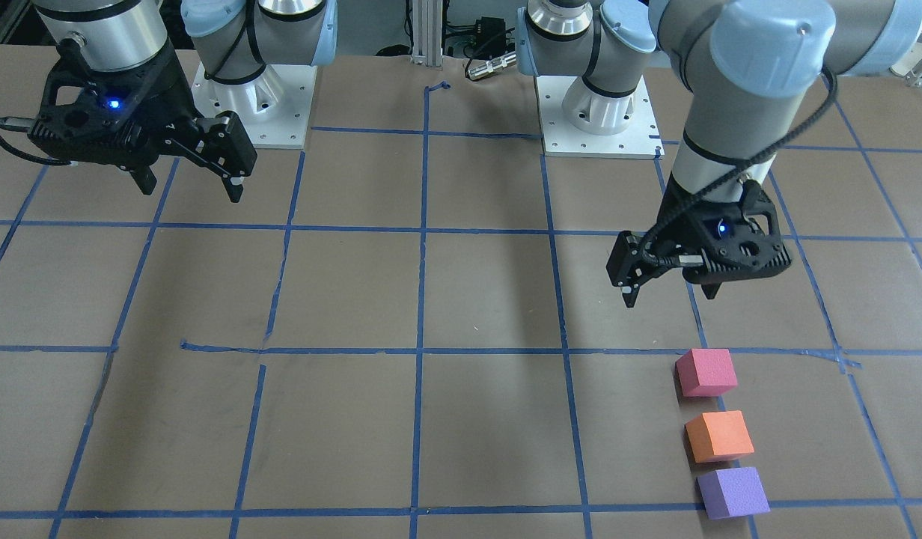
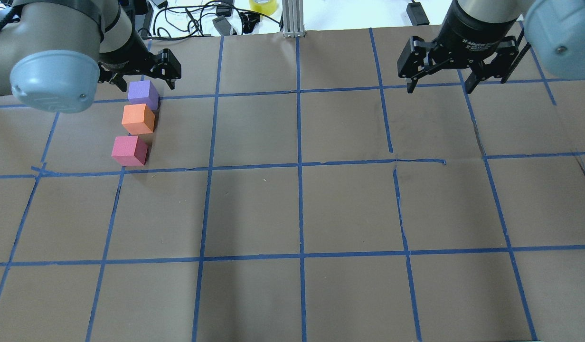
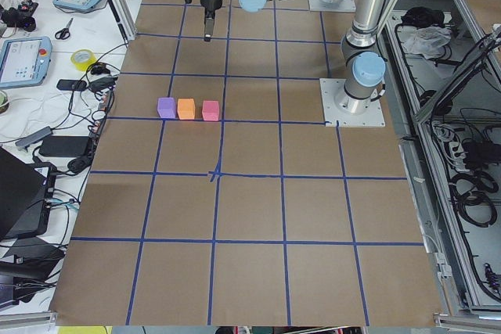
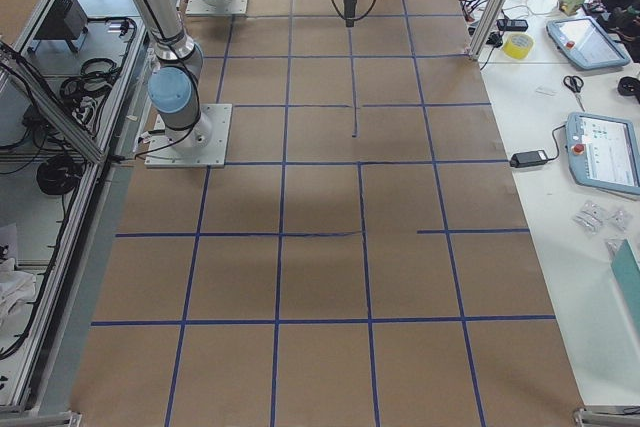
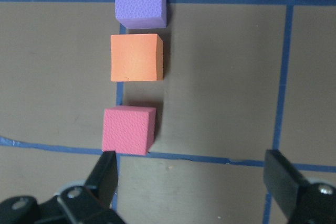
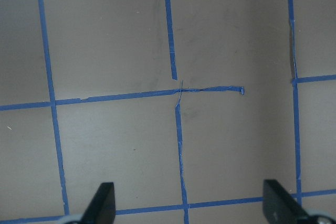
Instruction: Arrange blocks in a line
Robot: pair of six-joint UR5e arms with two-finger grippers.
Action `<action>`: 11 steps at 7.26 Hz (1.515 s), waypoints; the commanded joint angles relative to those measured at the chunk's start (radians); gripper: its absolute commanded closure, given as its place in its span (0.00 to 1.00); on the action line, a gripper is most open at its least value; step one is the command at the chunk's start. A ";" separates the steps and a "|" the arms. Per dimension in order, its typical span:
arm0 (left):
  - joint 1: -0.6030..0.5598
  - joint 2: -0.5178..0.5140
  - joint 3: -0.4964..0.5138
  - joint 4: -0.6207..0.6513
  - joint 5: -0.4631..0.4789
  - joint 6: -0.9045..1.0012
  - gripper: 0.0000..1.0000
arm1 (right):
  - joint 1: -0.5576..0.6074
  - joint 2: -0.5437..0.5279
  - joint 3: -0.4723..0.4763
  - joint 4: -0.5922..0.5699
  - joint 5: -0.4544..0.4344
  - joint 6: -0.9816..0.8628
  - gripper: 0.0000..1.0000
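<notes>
Three foam blocks lie in a short straight row on the table: pinkish-red [image 1: 706,372], orange [image 1: 719,436] and purple [image 1: 733,492]. In the overhead view they are purple [image 2: 143,94], orange [image 2: 138,118] and pinkish-red [image 2: 129,150], at the far left. The row also shows in the left wrist view, with the pinkish-red block [image 5: 128,129] nearest. My left gripper [image 1: 670,293] hangs open and empty above the table, on the robot's side of the pinkish-red block. My right gripper [image 2: 439,88] is open and empty, raised over the table's other half, far from the blocks.
The table is brown paper with a blue tape grid [image 2: 299,166]. The two arm base plates [image 1: 599,120] stand at the robot's edge. Cables and a yellow tape roll [image 2: 263,5] lie beyond the far edge. A side bench with tablets [image 3: 23,60] runs along that edge.
</notes>
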 commanded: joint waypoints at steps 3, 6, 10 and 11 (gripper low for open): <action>-0.087 0.136 0.065 -0.253 0.009 -0.115 0.00 | 0.002 0.000 0.000 -0.001 0.000 0.000 0.00; -0.095 0.139 0.056 -0.256 0.009 -0.119 0.00 | 0.000 0.000 0.000 -0.001 0.001 -0.001 0.00; -0.101 0.133 0.056 -0.255 0.003 -0.124 0.00 | 0.000 0.000 0.000 -0.001 0.001 0.000 0.00; -0.107 0.122 0.056 -0.255 -0.001 -0.124 0.00 | 0.000 0.000 0.000 -0.001 0.000 0.000 0.00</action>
